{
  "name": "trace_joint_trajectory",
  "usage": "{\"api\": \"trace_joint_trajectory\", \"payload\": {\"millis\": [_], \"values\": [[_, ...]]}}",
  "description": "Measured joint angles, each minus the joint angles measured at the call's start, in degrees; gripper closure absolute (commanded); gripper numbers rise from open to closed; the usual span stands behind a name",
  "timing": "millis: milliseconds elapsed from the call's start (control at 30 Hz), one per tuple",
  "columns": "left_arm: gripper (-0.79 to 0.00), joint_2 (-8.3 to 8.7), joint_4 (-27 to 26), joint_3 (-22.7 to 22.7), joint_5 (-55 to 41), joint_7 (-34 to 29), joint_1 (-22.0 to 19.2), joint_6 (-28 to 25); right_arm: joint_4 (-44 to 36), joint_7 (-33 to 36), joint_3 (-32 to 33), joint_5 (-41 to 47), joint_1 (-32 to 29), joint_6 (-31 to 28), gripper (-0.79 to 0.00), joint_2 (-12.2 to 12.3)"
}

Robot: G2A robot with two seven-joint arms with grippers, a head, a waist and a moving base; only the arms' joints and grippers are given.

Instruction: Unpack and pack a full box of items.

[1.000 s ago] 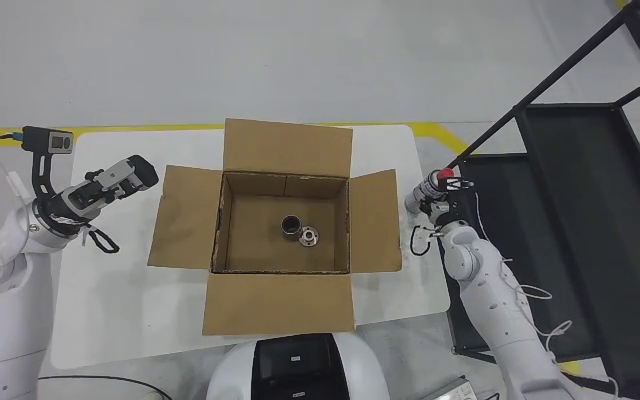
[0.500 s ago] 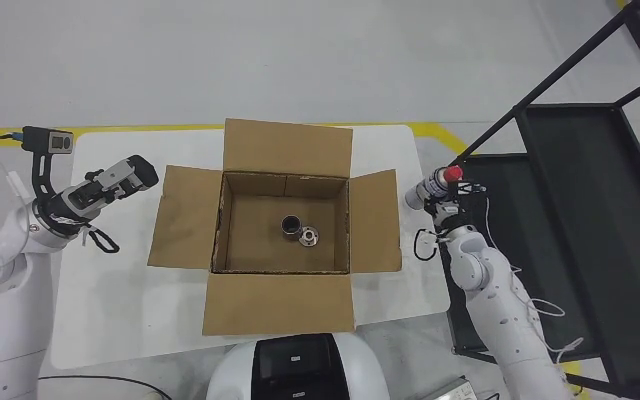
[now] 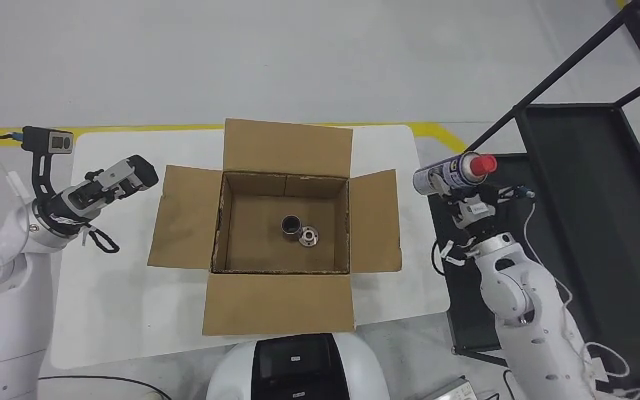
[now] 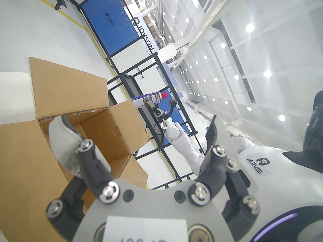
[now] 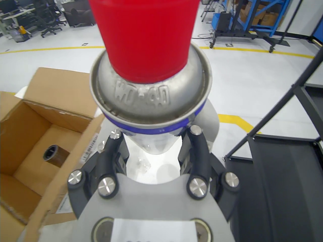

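Right gripper [image 3: 455, 182], clenched on spray can [image 3: 456, 173], has lifted it beside the box [image 3: 287, 148], so packing looks under way; left gripper [image 3: 138, 176] spread, empty

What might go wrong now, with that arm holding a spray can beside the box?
The spray can stands upright in the right gripper, but it might slip. It hangs by the table edge, next to the black cart, so a drop could send it rolling off. Moving boxward, it could clip the box flap.

White arms [image 3: 520, 300], black cables [image 3: 103, 243], silver screws [image 5: 105, 186]
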Motion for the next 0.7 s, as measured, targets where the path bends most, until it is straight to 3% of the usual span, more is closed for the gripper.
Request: {"api": "trace_joint_trajectory", "payload": {"millis": [200, 367, 700], "values": [[-0.785, 0.00, 0.0, 0.0, 0.0, 0.0, 0.0, 0.0, -8.0, 7.8, -0.1, 4.6, -0.4, -8.0, 0.000, 0.5], [-0.785, 0.00, 0.0, 0.0, 0.0, 0.0, 0.0, 0.0, -11.6, 14.4, -4.1, 8.8, 1.6, -11.9, 0.000, 0.7], [-0.785, 0.00, 0.0, 0.0, 0.0, 0.0, 0.0, 0.0, -5.1, 39.7, -20.4, 20.5, 15.1, -12.6, 0.000, 1.0]]}}
